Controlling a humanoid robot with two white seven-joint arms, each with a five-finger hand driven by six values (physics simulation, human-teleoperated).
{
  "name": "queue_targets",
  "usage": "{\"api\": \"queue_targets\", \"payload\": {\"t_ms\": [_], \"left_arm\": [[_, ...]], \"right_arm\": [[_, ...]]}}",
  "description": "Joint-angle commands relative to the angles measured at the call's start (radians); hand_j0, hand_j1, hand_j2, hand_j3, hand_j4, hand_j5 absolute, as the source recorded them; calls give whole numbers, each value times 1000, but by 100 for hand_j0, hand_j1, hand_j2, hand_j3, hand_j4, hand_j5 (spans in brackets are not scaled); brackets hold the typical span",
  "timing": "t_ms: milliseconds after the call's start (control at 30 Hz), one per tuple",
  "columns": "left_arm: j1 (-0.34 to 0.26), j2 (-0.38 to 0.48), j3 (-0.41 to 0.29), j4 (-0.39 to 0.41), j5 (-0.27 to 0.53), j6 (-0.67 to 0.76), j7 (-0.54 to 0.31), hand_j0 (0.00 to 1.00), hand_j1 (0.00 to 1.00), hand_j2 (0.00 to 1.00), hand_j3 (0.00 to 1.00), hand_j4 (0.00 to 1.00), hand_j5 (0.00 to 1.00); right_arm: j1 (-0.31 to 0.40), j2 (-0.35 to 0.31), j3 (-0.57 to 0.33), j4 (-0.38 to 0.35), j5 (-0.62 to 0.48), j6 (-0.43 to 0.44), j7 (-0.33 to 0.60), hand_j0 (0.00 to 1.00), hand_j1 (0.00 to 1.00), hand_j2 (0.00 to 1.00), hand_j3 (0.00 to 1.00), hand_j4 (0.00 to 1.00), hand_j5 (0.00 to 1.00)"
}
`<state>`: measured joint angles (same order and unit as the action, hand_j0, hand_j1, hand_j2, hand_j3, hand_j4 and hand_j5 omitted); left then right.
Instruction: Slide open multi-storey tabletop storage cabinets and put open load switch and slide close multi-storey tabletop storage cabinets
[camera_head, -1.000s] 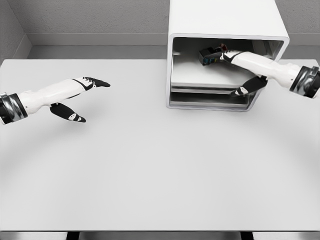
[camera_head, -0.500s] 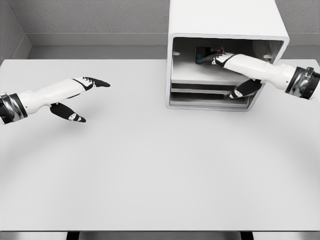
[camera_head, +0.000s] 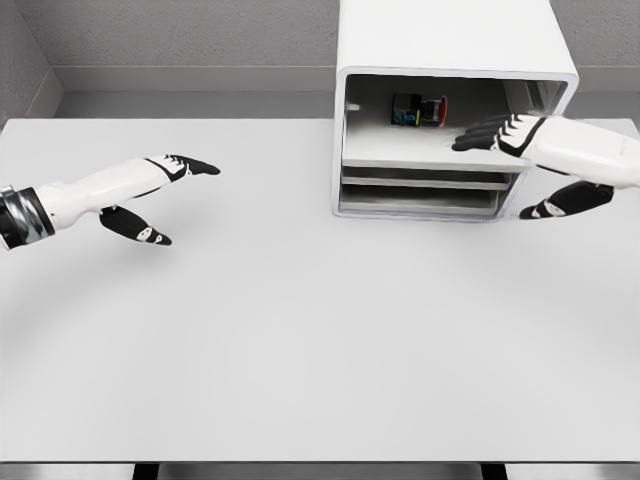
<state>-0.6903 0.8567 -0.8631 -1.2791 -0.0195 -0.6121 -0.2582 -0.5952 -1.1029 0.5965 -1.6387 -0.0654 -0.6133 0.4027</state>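
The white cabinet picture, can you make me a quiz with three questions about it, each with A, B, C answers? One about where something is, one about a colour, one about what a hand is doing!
1. Where is the load switch?
A. on the table
B. on the cabinet's top shelf
C. in the left hand

2. What colour is the knob on the switch's right end?
A. red
B. green
C. white

3. What is the right hand doing?
A. gripping the switch
B. pressing the table
C. open, holding nothing

Answers:
1 B: it sits at the back of the top shelf inside the cabinet.
2 A: a red tip shows there.
3 C: its fingers are extended, clear of the switch.
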Motion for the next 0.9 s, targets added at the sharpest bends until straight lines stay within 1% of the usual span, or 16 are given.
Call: {"api": "queue_targets", "payload": {"t_ms": [0, 67, 167, 300, 333, 367, 400, 433, 500, 567, 633, 667, 700, 733, 800, 867], "left_arm": [[0, 1, 1, 0, 7, 1, 0, 100, 100, 100, 100, 100, 100], [0, 1, 1, 0, 7, 1, 0, 100, 100, 100, 100, 100, 100], [-1, 1, 1, 0, 6, 1, 0, 100, 100, 100, 100, 100, 100], [0, -1, 1, 0, 6, 1, 0, 100, 100, 100, 100, 100, 100], [0, -1, 1, 0, 6, 1, 0, 100, 100, 100, 100, 100, 100], [0, 1, 1, 0, 6, 1, 0, 100, 100, 100, 100, 100, 100], [0, -1, 1, 0, 6, 1, 0, 100, 100, 100, 100, 100, 100], [-2, 1, 1, 0, 6, 1, 0, 100, 100, 100, 100, 100, 100], [0, -1, 2, 0, 6, 1, 0, 100, 100, 100, 100, 100, 100], [0, -1, 1, 0, 6, 1, 0, 100, 100, 100, 100, 100, 100], [0, -1, 1, 0, 6, 1, 0, 100, 100, 100, 100, 100, 100], [0, -1, 1, 0, 6, 1, 0, 100, 100, 100, 100, 100, 100], [0, -1, 1, 0, 6, 1, 0, 100, 100, 100, 100, 100, 100], [-2, -1, 1, 0, 6, 1, 0, 100, 100, 100, 100, 100, 100], [0, -1, 1, 0, 6, 1, 0, 100, 100, 100, 100, 100, 100], [0, -1, 1, 0, 6, 1, 0, 100, 100, 100, 100, 100, 100]], "right_arm": [[0, -74, 3, -49, -20, 2, -32, 100, 100, 100, 100, 100, 100], [2, -77, 9, -53, -20, 2, -32, 100, 100, 100, 100, 100, 100], [-1, -54, 40, -53, -17, 2, -25, 100, 100, 100, 100, 100, 100], [-55, 54, 86, -41, -5, 2, -4, 100, 100, 100, 100, 100, 100], [-81, 78, 100, -26, -4, 2, 10, 100, 100, 100, 100, 100, 100], [-98, 143, 126, 7, 32, 2, 24, 100, 100, 100, 100, 100, 100], [-98, 170, 128, 23, 58, 2, 24, 100, 100, 100, 100, 100, 100], [-98, 192, 129, 42, 61, 2, 25, 100, 100, 100, 100, 100, 100], [-107, 195, 128, 63, 61, 2, 27, 100, 100, 100, 100, 100, 100], [-115, 235, 124, 117, 85, 2, 25, 100, 100, 100, 100, 100, 100], [-124, 256, 123, 169, 87, 2, 27, 100, 100, 100, 100, 100, 100], [-124, 265, 123, 181, 88, 2, 27, 100, 100, 100, 100, 100, 100], [-136, 268, 123, 207, 102, 2, 27, 100, 100, 100, 100, 100, 100], [-144, 285, 123, 232, 111, 2, 27, 100, 100, 100, 100, 100, 100], [-158, 288, 123, 257, 118, 2, 28, 100, 100, 100, 100, 100, 100], [-169, 287, 123, 261, 118, 2, 28, 100, 100, 100, 100, 100, 100]]}}
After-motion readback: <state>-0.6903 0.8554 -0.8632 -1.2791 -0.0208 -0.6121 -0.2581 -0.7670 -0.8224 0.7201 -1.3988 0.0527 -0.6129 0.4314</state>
